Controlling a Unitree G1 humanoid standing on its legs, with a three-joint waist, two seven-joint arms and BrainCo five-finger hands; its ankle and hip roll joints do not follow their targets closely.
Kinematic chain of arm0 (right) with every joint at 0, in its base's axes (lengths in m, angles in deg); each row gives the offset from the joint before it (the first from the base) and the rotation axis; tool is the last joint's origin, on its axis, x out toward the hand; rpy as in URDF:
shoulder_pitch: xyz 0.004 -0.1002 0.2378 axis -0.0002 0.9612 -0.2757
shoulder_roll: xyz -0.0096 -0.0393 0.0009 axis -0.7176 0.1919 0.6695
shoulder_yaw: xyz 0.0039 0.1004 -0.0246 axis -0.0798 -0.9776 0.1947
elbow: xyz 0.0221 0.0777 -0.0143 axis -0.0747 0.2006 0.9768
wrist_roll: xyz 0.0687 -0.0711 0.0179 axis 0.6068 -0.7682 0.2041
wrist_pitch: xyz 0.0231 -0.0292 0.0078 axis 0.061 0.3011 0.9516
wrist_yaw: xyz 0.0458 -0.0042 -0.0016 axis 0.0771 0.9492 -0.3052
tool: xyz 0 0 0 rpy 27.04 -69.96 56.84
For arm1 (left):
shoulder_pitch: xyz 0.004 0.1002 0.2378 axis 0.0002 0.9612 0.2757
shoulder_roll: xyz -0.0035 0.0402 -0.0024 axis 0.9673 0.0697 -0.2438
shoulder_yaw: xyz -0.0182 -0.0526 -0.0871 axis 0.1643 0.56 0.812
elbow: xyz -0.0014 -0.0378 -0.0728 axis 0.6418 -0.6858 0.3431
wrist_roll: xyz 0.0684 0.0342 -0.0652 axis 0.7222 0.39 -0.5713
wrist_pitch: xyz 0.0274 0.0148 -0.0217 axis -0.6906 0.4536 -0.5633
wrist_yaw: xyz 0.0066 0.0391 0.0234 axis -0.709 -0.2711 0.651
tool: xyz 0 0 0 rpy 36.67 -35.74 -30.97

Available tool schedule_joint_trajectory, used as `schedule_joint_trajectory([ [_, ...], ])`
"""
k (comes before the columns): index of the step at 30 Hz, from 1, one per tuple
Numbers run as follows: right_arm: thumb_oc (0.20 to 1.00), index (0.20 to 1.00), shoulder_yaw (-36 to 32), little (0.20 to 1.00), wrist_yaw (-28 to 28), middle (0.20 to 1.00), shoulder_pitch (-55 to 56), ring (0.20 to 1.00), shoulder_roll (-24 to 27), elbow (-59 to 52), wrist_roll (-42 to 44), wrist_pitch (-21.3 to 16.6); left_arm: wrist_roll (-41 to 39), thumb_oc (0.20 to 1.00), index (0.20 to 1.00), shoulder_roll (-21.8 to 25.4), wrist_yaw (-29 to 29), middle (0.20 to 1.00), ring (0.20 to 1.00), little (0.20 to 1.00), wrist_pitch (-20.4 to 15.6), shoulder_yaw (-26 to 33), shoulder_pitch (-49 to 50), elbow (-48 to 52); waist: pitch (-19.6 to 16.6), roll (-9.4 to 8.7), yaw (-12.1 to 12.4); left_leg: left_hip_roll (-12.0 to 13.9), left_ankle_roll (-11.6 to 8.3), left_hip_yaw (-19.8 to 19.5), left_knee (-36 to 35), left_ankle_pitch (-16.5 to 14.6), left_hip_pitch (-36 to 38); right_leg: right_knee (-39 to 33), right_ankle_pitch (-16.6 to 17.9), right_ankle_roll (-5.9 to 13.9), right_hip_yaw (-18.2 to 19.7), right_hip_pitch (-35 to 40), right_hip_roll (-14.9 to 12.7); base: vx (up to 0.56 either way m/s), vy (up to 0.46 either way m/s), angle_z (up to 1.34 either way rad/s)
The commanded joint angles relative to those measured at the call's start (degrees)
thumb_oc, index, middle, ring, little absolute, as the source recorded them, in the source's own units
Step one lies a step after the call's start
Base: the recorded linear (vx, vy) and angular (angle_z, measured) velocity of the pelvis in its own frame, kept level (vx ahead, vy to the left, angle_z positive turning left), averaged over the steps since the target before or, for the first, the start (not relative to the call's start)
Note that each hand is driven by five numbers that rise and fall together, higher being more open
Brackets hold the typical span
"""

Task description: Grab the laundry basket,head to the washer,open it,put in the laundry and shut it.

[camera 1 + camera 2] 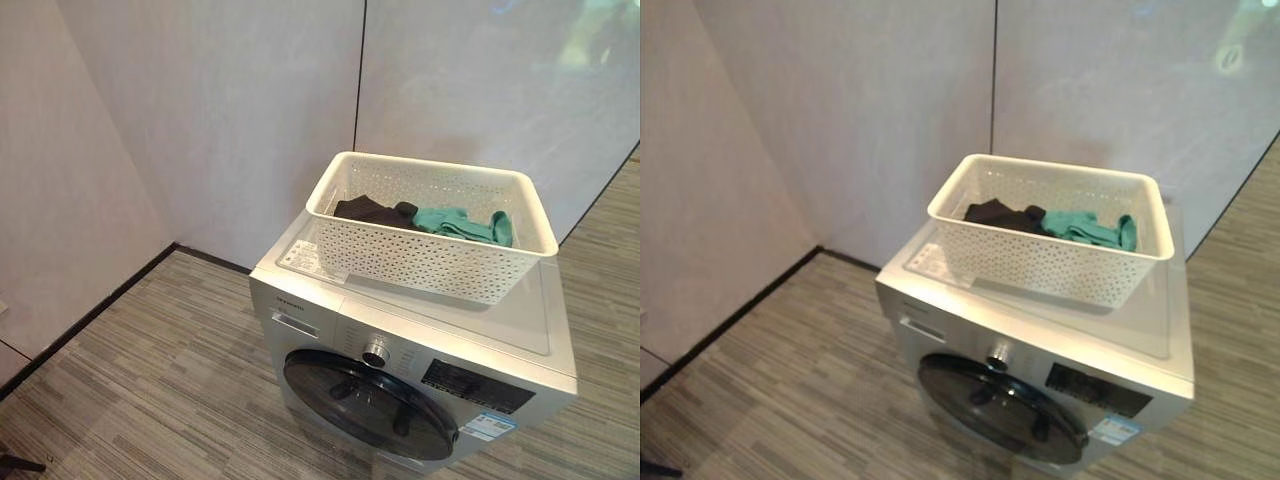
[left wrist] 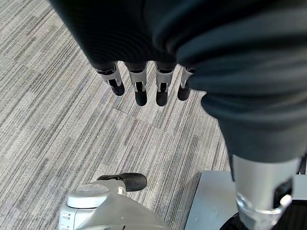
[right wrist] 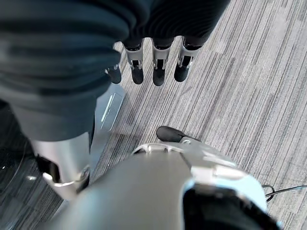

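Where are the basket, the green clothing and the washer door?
laundry basket (image 1: 400,262), left eye view, on its perforated front wall.
green clothing (image 1: 455,222), left eye view, on the bunched middle.
washer door (image 1: 370,405), left eye view, on the dark round glass.

Laundry basket (image 1: 420,262): cream-white plastic, walls perforated with a regular pattern of small holes. Contents: one black garment (image 1: 372,210), one teal-green garment (image 1: 462,224). Washer (image 1: 520,325): silver-grey body, dark smoked round door (image 1: 366,402), silver dial (image 1: 376,351), black display panel (image 1: 477,386). Floor (image 1: 150,380): carpet in grey and brown streaks. Walls (image 1: 230,110): pale off-white panels, black skirting strip. Left hand (image 2: 139,86) and right hand (image 3: 156,64): silver fingers, dark tips, dark ribbed cover
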Motion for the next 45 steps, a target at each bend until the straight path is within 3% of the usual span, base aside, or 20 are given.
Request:
schedule_joint_trajectory([
  [1, 1.000, 1.000, 0.25, 1.000, -1.16, 1.000, -3.15, 1.000, -2.00, 2.43, 2.16, -0.09, 0.33, 1.000, 1.000, -0.61, -0.31, 1.000, 1.000, 1.000, -0.10, -0.39, -5.34, -3.39, 2.97, 1.63, 3.08, 5.25, -2.63, -0.97, 2.39, -4.17, 2.93, 0.49, -2.25, 1.13, 0.72, -2.08, -2.06, -0.05, -0.116, 0.04],
  [5, 1.000, 1.000, 1.84, 1.000, -1.01, 1.000, -4.13, 1.000, -2.36, 1.58, 2.38, -0.53, -0.75, 1.000, 1.000, -0.61, -0.50, 1.000, 1.000, 1.000, -0.18, 0.12, -5.11, -3.42, 4.24, 1.46, 4.12, 6.83, -3.51, -0.77, 4.65, -3.19, 1.24, 0.49, -2.51, 0.28, 1.54, -3.00, -0.72, -0.08, -0.126, 0.01],
  [8, 1.000, 1.000, 3.17, 1.000, -0.91, 1.000, -4.82, 1.000, -2.10, 0.56, 2.38, -0.87, -1.96, 1.000, 1.000, -0.56, 0.21, 1.000, 1.000, 1.000, -0.70, 0.33, -5.51, -2.69, 5.46, 1.11, 5.02, 8.04, -4.65, -1.47, 4.48, 0.62, -1.55, 0.49, -2.63, 0.05, 0.93, -4.25, -0.36, -0.17, -0.105, 0.00],
  [9, 1.000, 1.000, 3.33, 1.000, -0.62, 1.000, -5.22, 1.000, -1.72, -0.03, 2.66, -1.05, -2.47, 1.000, 1.000, -0.54, 0.44, 1.000, 1.000, 1.000, -0.93, -0.16, -6.20, -2.33, 6.54, 0.83, 5.42, 8.70, -5.63, -2.18, 5.07, 3.72, -3.69, 0.49, -2.50, 0.01, 0.17, -4.75, -0.33, -0.28, -0.096, 0.06],
  [10, 1.000, 1.000, 3.33, 1.000, -0.47, 1.000, -5.53, 1.000, -1.47, -0.69, 2.90, -1.32, -2.89, 1.000, 1.000, -0.68, 0.85, 1.000, 1.000, 1.000, -1.16, -0.54, -7.24, -1.97, 7.46, 0.15, 5.20, 8.71, -5.61, -1.58, 6.10, 3.94, -5.72, 0.49, -2.23, -0.16, -0.68, -5.46, -0.78, -0.30, -0.090, 0.18],
  [12, 1.000, 1.000, 3.18, 1.000, -0.11, 1.000, -5.71, 1.000, -0.88, -1.23, 2.92, -1.71, -3.17, 1.000, 1.000, -1.07, 1.14, 1.000, 1.000, 1.000, -1.45, -1.22, -8.44, -2.12, 7.77, -0.94, 4.05, 9.15, -4.45, 2.57, 10.28, 0.78, -6.50, 0.49, -1.69, -0.38, -2.46, -7.11, -1.70, -0.23, -0.081, 0.55],
  [14, 1.000, 1.000, 2.44, 1.000, 0.09, 1.000, -5.10, 1.000, 0.15, -0.85, 2.86, -1.77, -2.98, 1.000, 1.000, -1.95, 0.81, 1.000, 1.000, 1.000, -2.06, -2.10, -8.75, -2.18, 7.77, -1.14, 2.59, 11.07, -4.07, 8.39, 20.08, -4.32, -3.37, 0.49, -1.40, -0.89, -4.17, -7.56, -2.07, -0.18, -0.037, 0.75],
  [15, 1.000, 1.000, 2.44, 1.000, 0.08, 1.000, -5.09, 1.000, 0.18, -0.85, 2.86, -1.77, -2.98, 1.000, 1.000, -1.98, 0.81, 1.000, 1.000, 1.000, -2.07, -2.11, -8.75, -2.19, 7.78, -1.01, 2.59, 11.23, -4.10, 8.32, 20.47, -4.58, -3.52, 0.49, -1.41, -0.90, -4.18, -7.52, -1.95, -0.16, 0.021, 0.83],
  [17, 1.000, 1.000, 0.67, 1.000, -0.09, 1.000, -4.25, 1.000, 0.82, -0.18, 3.61, -1.60, -2.58, 1.000, 1.000, -2.43, 0.15, 1.000, 1.000, 1.000, -2.19, -2.56, -8.61, -2.28, 7.32, -0.60, 1.29, 12.30, -4.16, 9.80, 28.11, -5.37, -0.81, 0.49, -0.59, -1.40, -6.45, -8.41, -2.48, -0.15, 0.052, 0.78],
  [19, 1.000, 1.000, 0.62, 1.000, -0.26, 1.000, -3.93, 1.000, 0.66, -0.15, 3.60, -1.57, -2.24, 1.000, 1.000, -2.57, -0.08, 1.000, 1.000, 1.000, -2.11, -2.71, -8.38, -2.38, 6.92, -0.21, 0.71, 12.11, -4.38, 9.35, 28.74, -5.48, 0.39, 0.49, -0.27, -1.41, -7.02, -8.65, -2.55, -0.09, 0.092, 0.82],
  [21, 1.000, 1.000, 0.03, 1.000, -0.36, 1.000, -3.47, 1.000, 0.53, 0.10, 3.94, -1.53, -1.36, 1.000, 1.000, -3.10, -0.82, 1.000, 1.000, 1.000, -2.10, -3.53, -8.19, -2.64, 5.89, 0.69, -0.66, 11.64, -4.78, 9.19, 25.33, -5.88, 4.03, 0.49, 0.43, -0.89, -8.41, -9.37, -2.61, -0.08, 0.175, 0.82],
  [25, 1.000, 1.000, -0.32, 1.000, 0.11, 1.000, -3.66, 1.000, 0.32, -0.67, 4.20, -1.51, 1.10, 1.000, 1.000, -3.78, -1.13, 1.000, 1.000, 1.000, -1.51, -4.99, -8.38, -2.95, 3.65, 2.30, -2.90, 11.31, -4.68, 13.99, 14.04, -10.04, 9.39, 0.49, 2.98, 1.03, -10.24, -12.02, -4.08, -0.11, 0.246, 0.70],
  [31, 1.000, 1.000, 2.82, 1.000, 0.50, 1.000, -6.77, 1.000, -0.05, -5.46, 2.45, -1.22, 2.35, 1.000, 1.000, -2.81, -0.31, 1.000, 1.000, 1.000, -1.58, -5.61, -8.98, -1.09, 5.77, 2.20, -1.76, 3.59, -0.37, 13.14, 8.74, -17.22, 8.69, 0.49, 8.56, 5.00, -11.08, -17.27, -9.91, -0.21, 0.249, 0.26],
  [33, 1.000, 1.000, 3.24, 1.000, 0.29, 1.000, -8.35, 1.000, -0.06, -7.02, 2.59, -1.25, 2.21, 1.000, 1.000, -1.99, -0.12, 1.000, 1.000, 1.000, -1.63, -5.14, -9.02, -0.72, 6.85, 2.35, -1.32, 2.66, 0.60, 13.50, 8.96, -17.22, 8.00, 2.23, 8.63, 5.47, -11.88, -17.70, -11.45, -0.19, 0.147, -0.18],
  [34, 1.000, 1.000, 2.83, 1.000, 0.33, 1.000, -9.28, 1.000, 0.16, -7.68, 3.54, -1.44, 2.60, 1.000, 1.000, -1.54, 0.24, 1.000, 1.000, 1.000, -1.86, -5.42, -9.27, -0.67, 7.33, 2.58, -1.78, 2.57, 0.92, 12.84, 9.17, -16.91, 7.33, 5.13, 7.19, 5.76, -8.89, -18.50, -12.04, -0.13, 0.112, -0.02],
  [36, 1.000, 1.000, 1.55, 1.000, 0.77, 1.000, -10.55, 1.000, 1.06, -8.85, 5.61, -1.84, 3.09, 1.000, 1.000, -0.86, 0.89, 1.000, 1.000, 1.000, -2.19, -6.04, -9.51, -0.41, 8.12, 2.31, -3.34, 1.44, 1.76, 11.47, 8.74, -15.00, 6.03, 10.38, 5.87, 5.77, 2.09, -20.05, -11.42, -0.15, 0.016, 0.19],
  [37, 1.000, 1.000, -0.26, 1.000, 0.22, 1.000, -7.81, 1.000, 3.66, -10.50, 5.32, -2.36, 2.81, 1.000, 1.000, -0.09, 0.60, 1.000, 1.000, 1.000, -2.84, -5.27, -9.26, -0.64, 7.87, 1.42, -3.54, 1.33, 1.62, 11.27, 8.60, -14.24, 4.90, 9.79, 4.37, 4.94, 3.57, -16.74, -11.01, -0.14, -0.071, 0.54],
  [40, 1.000, 1.000, -2.32, 1.000, 1.15, 1.000, -7.20, 1.000, 6.03, -11.67, 4.03, -2.92, 3.20, 1.000, 1.000, 0.77, 1.05, 1.000, 1.000, 1.000, -3.14, -4.75, -8.82, -1.00, 7.68, 0.41, -3.56, 1.99, 0.84, 11.03, 8.04, -13.15, 4.34, 8.97, 4.59, 4.62, 3.20, -16.11, -10.52, -0.06, -0.163, 0.27],
  [45, 1.000, 1.000, -5.74, 1.000, 3.24, 1.000, -6.41, 1.000, 9.44, -9.33, 1.73, -2.92, 2.70, 1.000, 1.000, 1.77, 0.94, 1.000, 1.000, 1.000, -3.16, -1.71, -7.00, -1.22, 5.38, -0.90, -1.84, 3.95, -0.84, 11.54, 6.31, -11.69, 4.35, 0.55, 5.67, 5.01, 0.18, -10.82, -8.92, 0.02, -0.181, -0.06],
])
